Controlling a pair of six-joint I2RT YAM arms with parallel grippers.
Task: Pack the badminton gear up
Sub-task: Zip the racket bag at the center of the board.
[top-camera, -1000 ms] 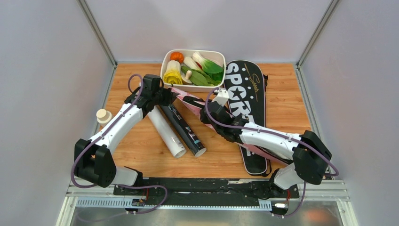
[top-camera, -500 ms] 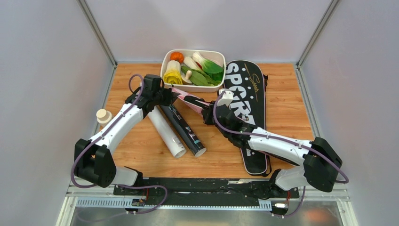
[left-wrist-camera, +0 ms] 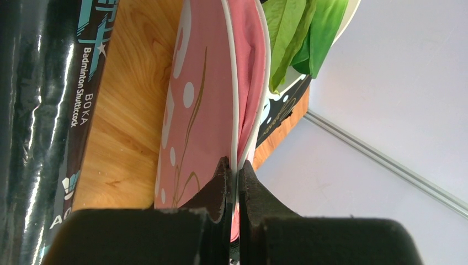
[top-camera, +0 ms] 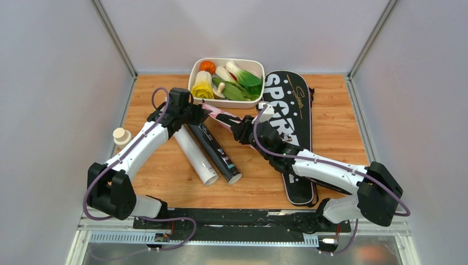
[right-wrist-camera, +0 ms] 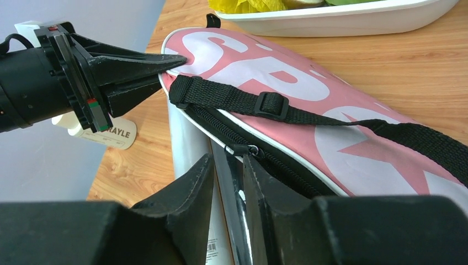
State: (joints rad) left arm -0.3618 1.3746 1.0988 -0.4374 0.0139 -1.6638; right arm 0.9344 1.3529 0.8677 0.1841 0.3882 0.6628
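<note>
Left gripper (left-wrist-camera: 233, 165) was clamped tight on the white-piped rim of the pink "SPORT" racquet cover (left-wrist-camera: 193, 110), pinning that end up near the white tray (top-camera: 226, 59). From there the cover's long axis ran slantwise across the table toward the right arm, its zip along the near edge.

And the right gripper (right-wrist-camera: 227, 160) was right on it: jaws parted only a crack, gripping nothing that could be seen, with the zip pull (right-wrist-camera: 243, 149) lying just past the fingertips, slightly to the right of the gap. The right arm was plainly the nearer one; a small nudge forward and sideways looked like all it needed. The black strap (right-wrist-camera: 309, 113) lay just above the zip, a snag risk.

Under the cover's end, the white tube (top-camera: 196, 154) and the black shuttlecock tube (top-camera: 215, 152) lay side by side, touching. The black "SPORT" cover (top-camera: 287, 110) lay flat beyond the right arm.

The tray held only toy vegetables (top-camera: 232, 83). The pink cover was shut; what it held could not be told.
</note>
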